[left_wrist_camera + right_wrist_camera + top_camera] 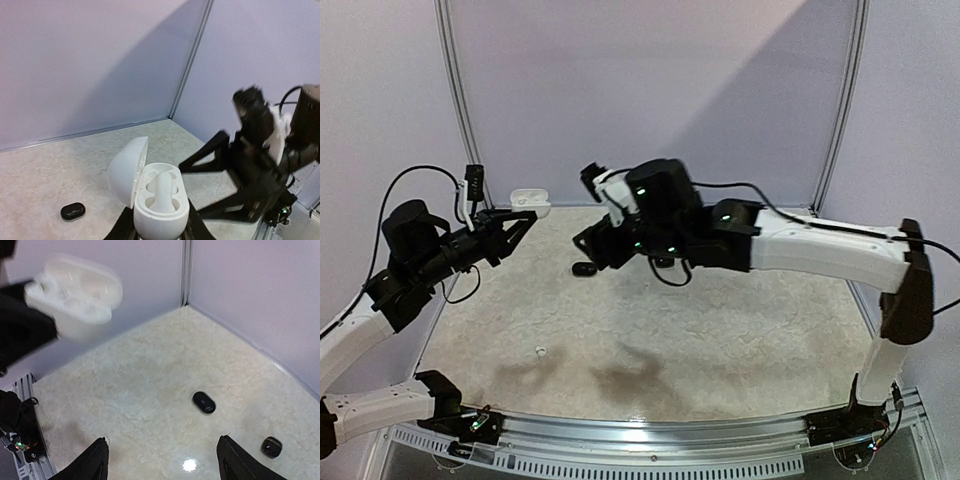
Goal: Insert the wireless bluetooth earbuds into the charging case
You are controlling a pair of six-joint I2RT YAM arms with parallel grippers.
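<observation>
One white earbud (164, 187) sits upright in a well of the open charging case (160, 200), stem up; the lid stands tilted open on the left side in your left wrist view. A second, loose white earbud (538, 351) lies on the table (720, 340), near the front left and well apart from the case. Your left gripper (520, 222) is clamped on the lower body of the case and holds it up off the table at the back left. Your right gripper (162, 440) hangs just beside the case with its fingers wide apart and nothing between them. Below it a black case (203, 402) lies closed on the table, with a smaller dark piece (271, 446) near it; you cannot tell what that one is.
</observation>
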